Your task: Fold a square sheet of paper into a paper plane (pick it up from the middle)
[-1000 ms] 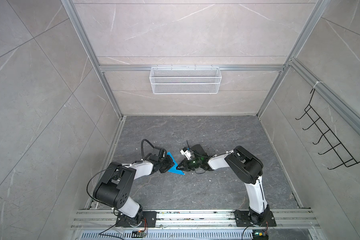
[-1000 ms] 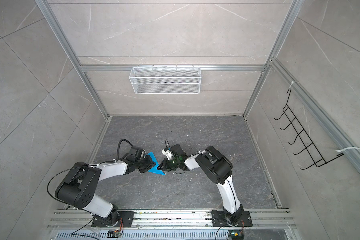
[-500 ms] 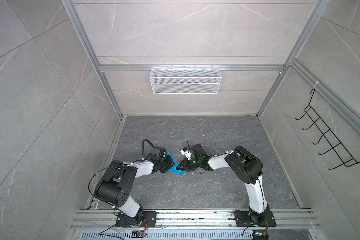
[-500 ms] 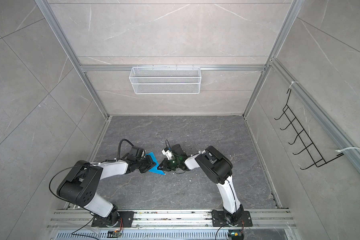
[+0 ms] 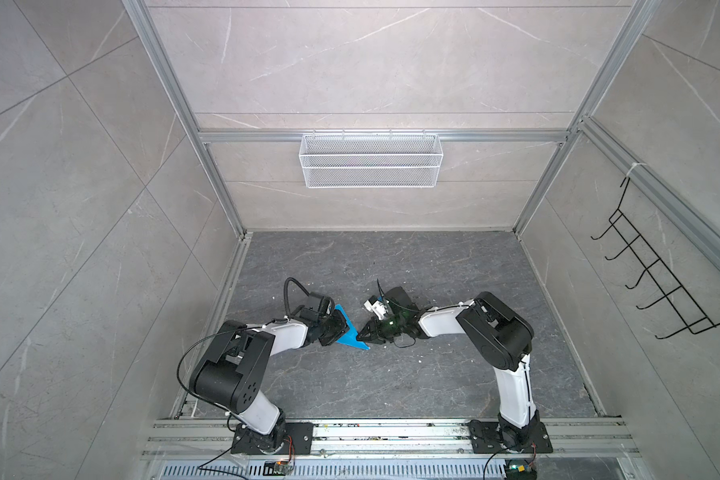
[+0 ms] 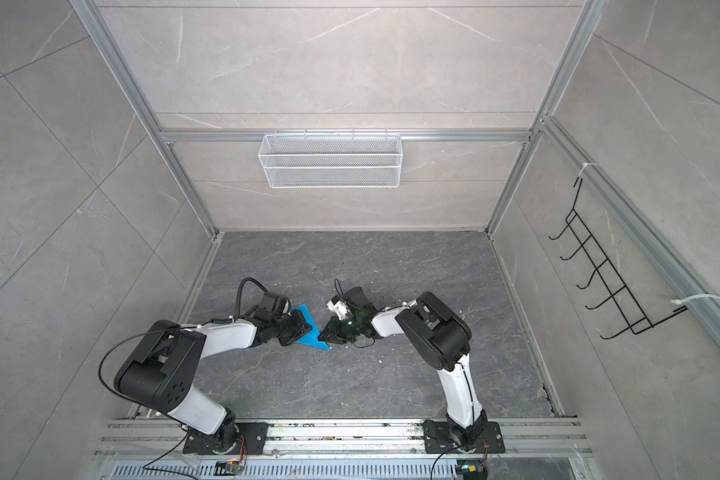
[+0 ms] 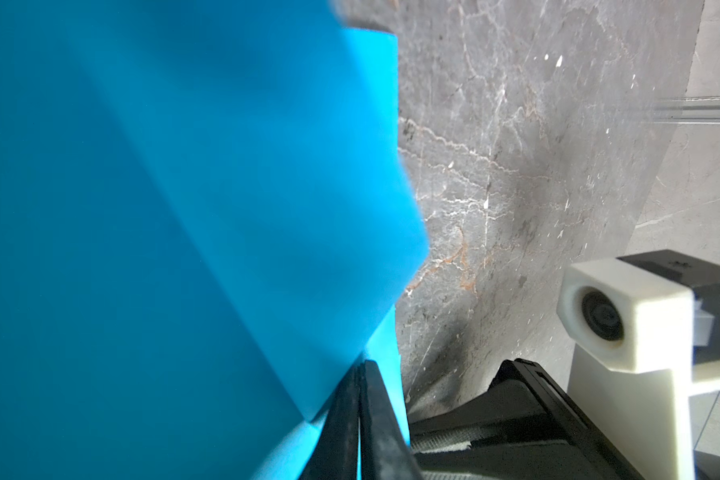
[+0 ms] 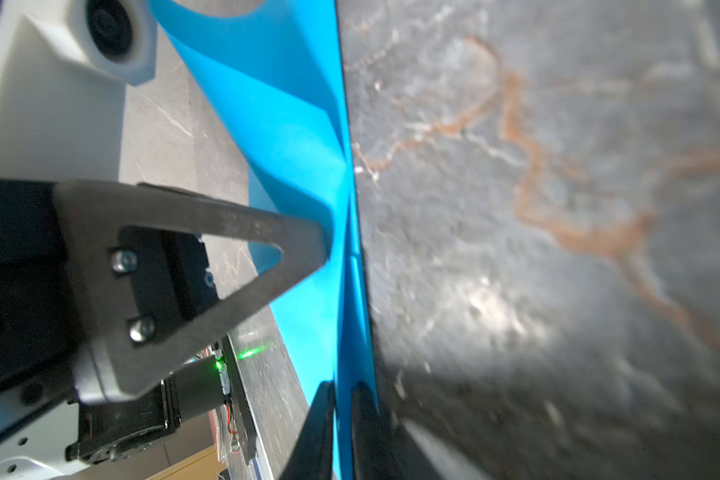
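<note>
The sheet of paper (image 5: 352, 334) (image 6: 313, 338) is bright blue and folded into a pointed shape. It stands on edge over the dark table (image 5: 391, 374), left of the middle, with its tip toward the front. My left gripper (image 5: 344, 330) (image 6: 306, 328) is shut on its left side. In the left wrist view the paper (image 7: 184, 208) fills most of the picture above the closed left gripper (image 7: 360, 365). My right gripper (image 5: 360, 334) (image 6: 321, 334) meets it from the right. In the right wrist view a folded edge of the paper (image 8: 300, 124) runs between the right gripper (image 8: 341, 386) jaws, which are slightly open.
A white wire basket (image 5: 371, 166) hangs on the back wall and a black hook rack (image 5: 657, 282) on the right wall. The arms' base rail (image 5: 391, 432) runs along the front edge. Small white specks (image 5: 429, 303) lie on the table.
</note>
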Controlling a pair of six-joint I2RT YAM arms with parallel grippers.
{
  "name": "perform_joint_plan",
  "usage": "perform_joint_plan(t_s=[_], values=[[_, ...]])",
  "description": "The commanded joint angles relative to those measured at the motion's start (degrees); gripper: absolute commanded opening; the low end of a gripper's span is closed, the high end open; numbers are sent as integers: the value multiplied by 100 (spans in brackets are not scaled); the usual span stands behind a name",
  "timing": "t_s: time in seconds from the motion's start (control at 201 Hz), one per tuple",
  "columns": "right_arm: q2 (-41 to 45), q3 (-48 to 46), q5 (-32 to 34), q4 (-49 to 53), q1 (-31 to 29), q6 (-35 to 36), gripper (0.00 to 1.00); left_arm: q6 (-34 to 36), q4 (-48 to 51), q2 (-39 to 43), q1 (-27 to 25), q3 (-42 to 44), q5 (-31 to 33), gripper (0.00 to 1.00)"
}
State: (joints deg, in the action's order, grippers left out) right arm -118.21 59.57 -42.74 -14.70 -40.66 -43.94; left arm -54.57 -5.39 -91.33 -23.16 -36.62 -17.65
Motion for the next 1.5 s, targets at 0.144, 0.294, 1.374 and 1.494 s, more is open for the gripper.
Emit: perform_joint_plan(t_s=[0.144,0.294,1.374,1.494], values=[[97,-244,232,1183,13,407,10,-19,294,-49,22,73,207,10],[154,-243,360,1160,15,513,14,-30,324,-69,30,54,224,10],[231,572,1037,1935,-358,602,5,-107,398,-34,23,109,218,10],[229,491,1049,1995,-361,588,5,-108,396,-9,23,138,227,10]])
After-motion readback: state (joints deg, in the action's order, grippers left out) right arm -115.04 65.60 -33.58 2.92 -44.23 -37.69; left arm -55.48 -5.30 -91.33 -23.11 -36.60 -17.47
